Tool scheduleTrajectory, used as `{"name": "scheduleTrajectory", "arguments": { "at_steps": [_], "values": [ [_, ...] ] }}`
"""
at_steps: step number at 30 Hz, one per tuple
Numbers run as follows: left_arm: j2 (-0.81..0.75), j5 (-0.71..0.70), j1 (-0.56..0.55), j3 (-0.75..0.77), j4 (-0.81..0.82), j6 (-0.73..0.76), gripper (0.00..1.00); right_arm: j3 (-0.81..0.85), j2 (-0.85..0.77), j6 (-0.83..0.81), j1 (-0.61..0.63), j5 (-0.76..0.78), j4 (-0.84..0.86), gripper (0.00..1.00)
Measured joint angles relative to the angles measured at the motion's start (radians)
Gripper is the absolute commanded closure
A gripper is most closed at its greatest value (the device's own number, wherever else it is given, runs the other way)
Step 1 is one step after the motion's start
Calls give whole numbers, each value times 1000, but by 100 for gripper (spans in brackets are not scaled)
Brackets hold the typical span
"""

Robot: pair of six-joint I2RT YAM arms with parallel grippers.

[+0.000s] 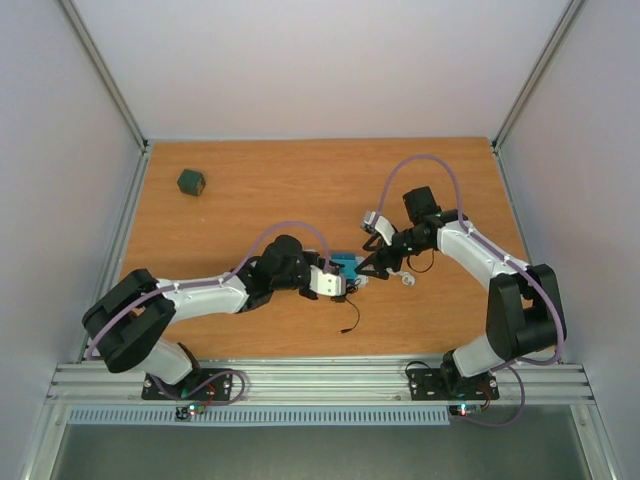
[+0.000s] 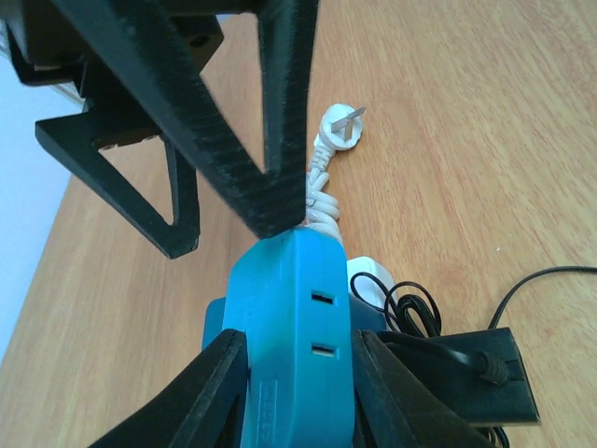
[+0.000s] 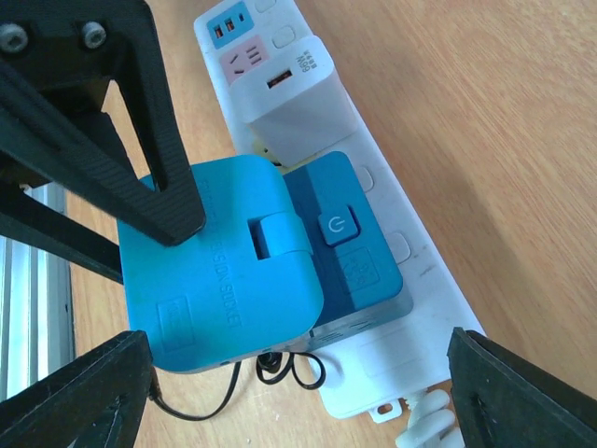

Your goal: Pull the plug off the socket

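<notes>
left gripper (image 2: pixel 298 353) clamping blue plug (image 2: pixel 287 280) on socket (image 3: pixel 424 289), right gripper (image 3: pixel 298 353) spread

Wood-grain tabletop (image 1: pixel 300 170) boxed by pale, perhaps lilac-tinted walls (image 1: pixel 300 60), aluminium rails (image 1: pixel 320 378) along the near edge.

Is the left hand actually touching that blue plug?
Touching. In the left wrist view, the left hand has a finger pressed against each side of the blue plug.
</notes>
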Motion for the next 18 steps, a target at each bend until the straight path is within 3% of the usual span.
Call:
{"name": "scheduleTrajectory", "arguments": {
  "at_steps": [18],
  "values": [
    [38, 127, 82, 163, -179, -179, 67, -71, -45, -69, -21, 14, 34, 10]
  ]
}}
